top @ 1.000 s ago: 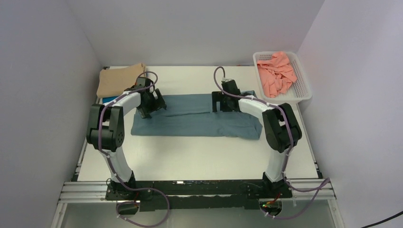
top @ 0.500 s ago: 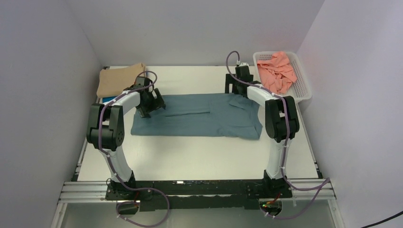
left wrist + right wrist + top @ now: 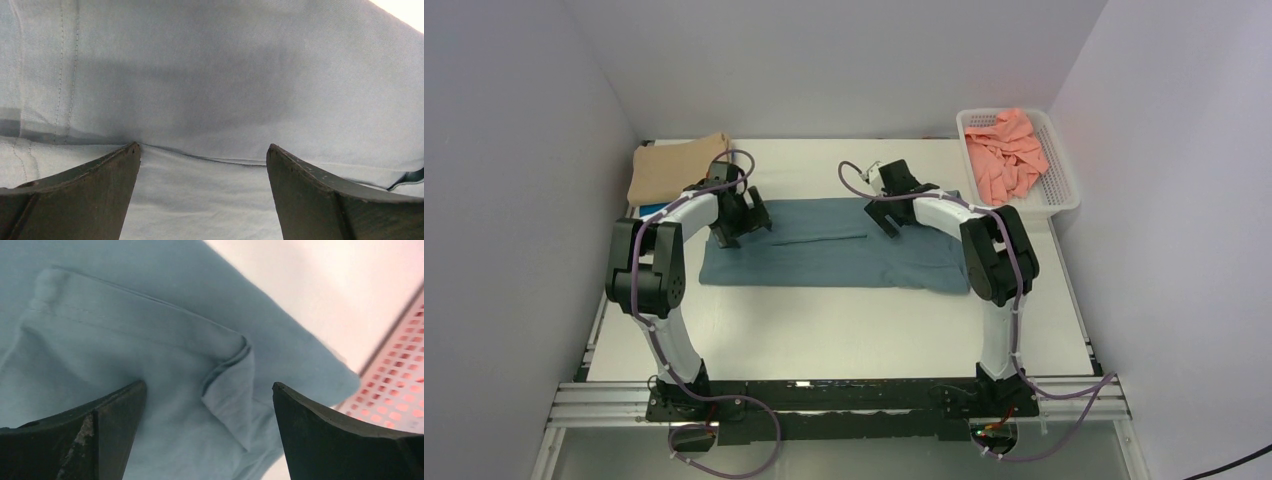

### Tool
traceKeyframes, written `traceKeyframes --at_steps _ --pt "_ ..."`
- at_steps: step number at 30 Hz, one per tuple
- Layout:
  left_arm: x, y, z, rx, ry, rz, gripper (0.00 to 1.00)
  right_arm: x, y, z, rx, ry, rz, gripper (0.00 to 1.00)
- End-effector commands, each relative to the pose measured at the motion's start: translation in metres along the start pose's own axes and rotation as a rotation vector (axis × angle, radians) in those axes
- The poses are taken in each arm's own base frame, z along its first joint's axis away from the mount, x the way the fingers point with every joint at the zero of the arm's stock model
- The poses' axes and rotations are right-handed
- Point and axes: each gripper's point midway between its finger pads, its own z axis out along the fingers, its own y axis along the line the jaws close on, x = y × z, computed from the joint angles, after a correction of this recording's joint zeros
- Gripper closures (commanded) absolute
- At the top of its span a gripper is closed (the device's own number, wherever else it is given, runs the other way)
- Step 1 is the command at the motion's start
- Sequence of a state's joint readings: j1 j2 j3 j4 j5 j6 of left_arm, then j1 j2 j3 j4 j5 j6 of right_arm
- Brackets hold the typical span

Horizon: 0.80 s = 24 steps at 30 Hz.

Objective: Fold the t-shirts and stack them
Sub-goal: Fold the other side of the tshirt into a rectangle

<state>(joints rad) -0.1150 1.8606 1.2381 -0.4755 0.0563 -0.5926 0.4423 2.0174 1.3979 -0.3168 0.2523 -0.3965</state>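
The teal-grey t-shirt (image 3: 844, 245) lies flat across the table, folded lengthwise into a long band. My left gripper (image 3: 736, 228) is open, low over the shirt's left end; in the left wrist view a folded edge of the cloth (image 3: 200, 156) runs between its fingers. My right gripper (image 3: 886, 212) is open over the shirt's far edge right of centre; the right wrist view shows a folded-over sleeve corner (image 3: 232, 390) between its fingers. A tan t-shirt (image 3: 674, 168) lies folded at the far left with a blue edge under it. Salmon pink t-shirts (image 3: 1004, 150) fill the basket.
The white perforated basket (image 3: 1064, 190) stands at the far right corner against the wall; its mesh shows in the right wrist view (image 3: 400, 390). Walls close the table on three sides. Bare white table (image 3: 844, 330) lies in front of the shirt.
My right gripper swung out to the far right near the basket, then came back left to the shirt's far edge. The shirt's top fold now lies flatter. The left gripper has stayed put.
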Motion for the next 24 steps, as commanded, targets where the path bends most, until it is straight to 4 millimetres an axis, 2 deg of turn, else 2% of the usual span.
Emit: traceKeyframes --at_steps 1,12,17,21,24 --pt "-0.001 0.013 0.0 -0.039 0.004 0.005 0.01 0.009 -0.041 0.001 0.143 0.063 -0.051 0.0" --pt "0.0 0.033 0.002 -0.062 0.017 -0.039 0.0 0.007 -0.085 0.007 0.277 0.068 -0.023 0.0" --pt "-0.002 0.034 0.001 -0.068 0.013 -0.036 0.01 0.008 -0.134 0.006 0.427 0.069 0.051 0.0" --pt "-0.006 0.028 -0.003 -0.043 0.005 -0.033 0.01 0.005 -0.176 -0.007 0.581 0.054 0.154 0.0" --pt "-0.01 0.02 -0.011 -0.003 -0.014 -0.022 0.01 -0.008 -0.181 -0.028 0.592 -0.009 0.247 0.0"
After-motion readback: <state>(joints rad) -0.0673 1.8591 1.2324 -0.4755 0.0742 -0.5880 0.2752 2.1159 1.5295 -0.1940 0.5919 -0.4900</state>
